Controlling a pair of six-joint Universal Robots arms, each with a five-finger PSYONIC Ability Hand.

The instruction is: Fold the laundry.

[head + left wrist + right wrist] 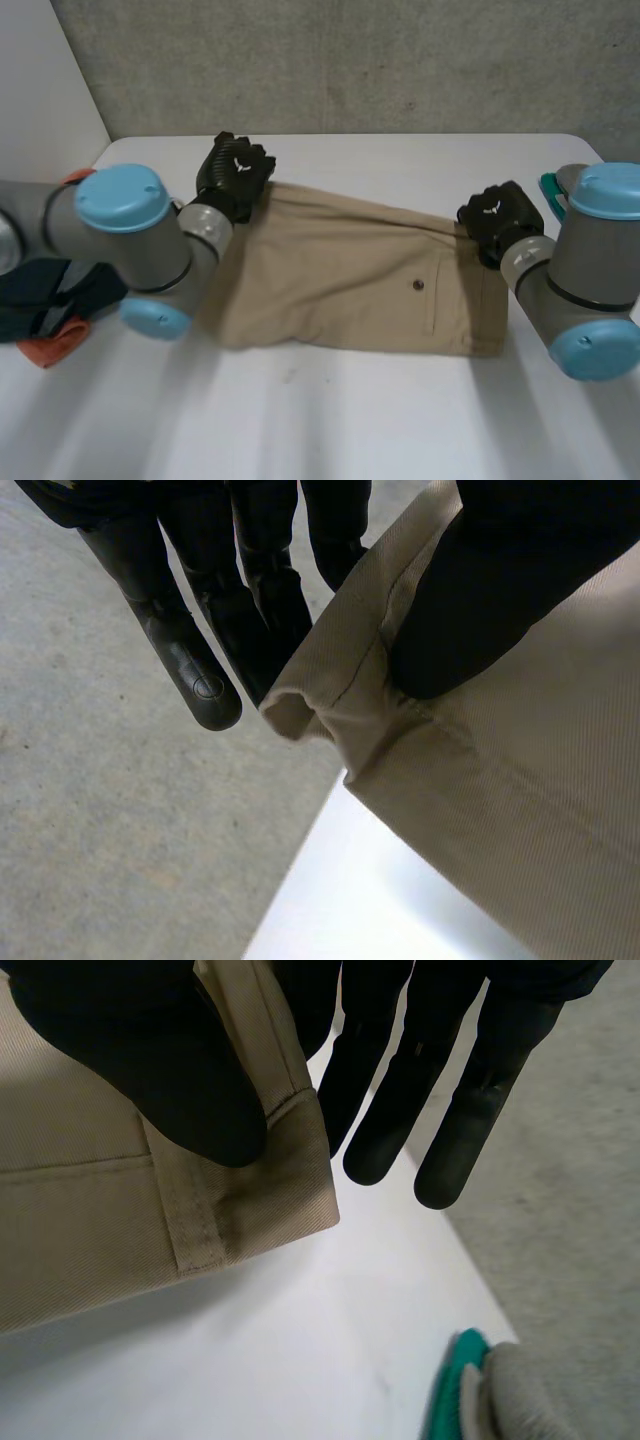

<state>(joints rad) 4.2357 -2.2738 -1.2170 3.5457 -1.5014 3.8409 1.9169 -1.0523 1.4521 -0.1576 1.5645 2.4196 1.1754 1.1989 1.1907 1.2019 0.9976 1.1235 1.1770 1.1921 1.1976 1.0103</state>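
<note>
Smooth white desk, rough grey concrete beyond; tan twill trousers, far corners in the pinch of left hand and right hand.

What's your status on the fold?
Left hand pinching hem corner of khaki garment, right hand waistband corner. Garment held up over table. Other clothes piled aside.

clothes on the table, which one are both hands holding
The tan trousers in the middle: the left hand pinches one far corner, the right hand the other. The dark and orange heap and the teal and grey pile lie aside, untouched.
</note>
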